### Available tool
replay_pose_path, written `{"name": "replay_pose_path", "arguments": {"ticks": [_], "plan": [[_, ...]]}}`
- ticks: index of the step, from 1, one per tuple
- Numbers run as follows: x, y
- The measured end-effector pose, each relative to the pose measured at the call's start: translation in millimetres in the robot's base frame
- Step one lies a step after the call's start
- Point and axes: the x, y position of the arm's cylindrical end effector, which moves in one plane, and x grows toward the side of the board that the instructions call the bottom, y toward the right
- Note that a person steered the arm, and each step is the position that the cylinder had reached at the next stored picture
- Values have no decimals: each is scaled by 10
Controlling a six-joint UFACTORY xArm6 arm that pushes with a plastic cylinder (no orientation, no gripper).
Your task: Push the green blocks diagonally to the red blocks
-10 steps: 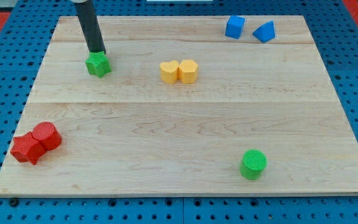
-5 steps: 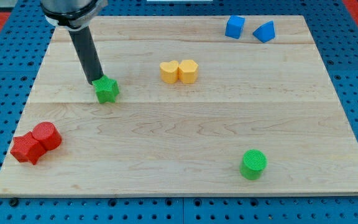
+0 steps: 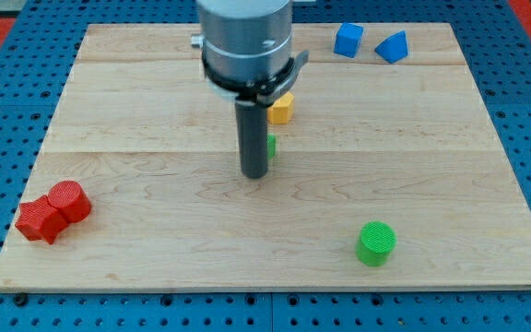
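Blue pegboard frames the scene, and on it lies a pale wooden worktop (image 3: 155,203) filling most of the frame. No containers here, just loose blocks on bare wood.

Centre frame, the arm's grey housing (image 3: 245,41) drops in from the top edge, with the dark rod (image 3: 253,134) running straight down from it. My tip (image 3: 254,174) sits on the wood just below centre. No gripper on this rig, so nothing is parted, closed or clamped; the rod simply stands on the board.

Look right beside the rod: a sliver of a green block (image 3: 271,145) peeks out at its right edge, touching or nearly touching it, slightly above the tip. Most of it is hidden, so its shape cannot be made out. Just above that, a yellow block (image 3: 281,108) shows partly from behind the housing.

Lower right, a green cylinder (image 3: 375,243) stands alone, well apart from the tip. Far lower left, two red blocks touch: a red cylinder (image 3: 68,200) and a red block (image 3: 38,220) of unclear shape. Upper right, a blue cube (image 3: 348,40) and a blue wedge-shaped block (image 3: 392,46) sit near each other.
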Motion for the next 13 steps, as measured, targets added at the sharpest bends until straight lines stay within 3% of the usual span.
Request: {"name": "replay_pose_path", "arguments": {"ticks": [1,3,4,6,7,8,10,11,12,13], "plan": [[103,-49],[-203,-967],[-424,-809],[-311,1083],[20,1108],[392,1554],[-188,1541],[-62,1497],[-290,1379],[-328,1932]]}}
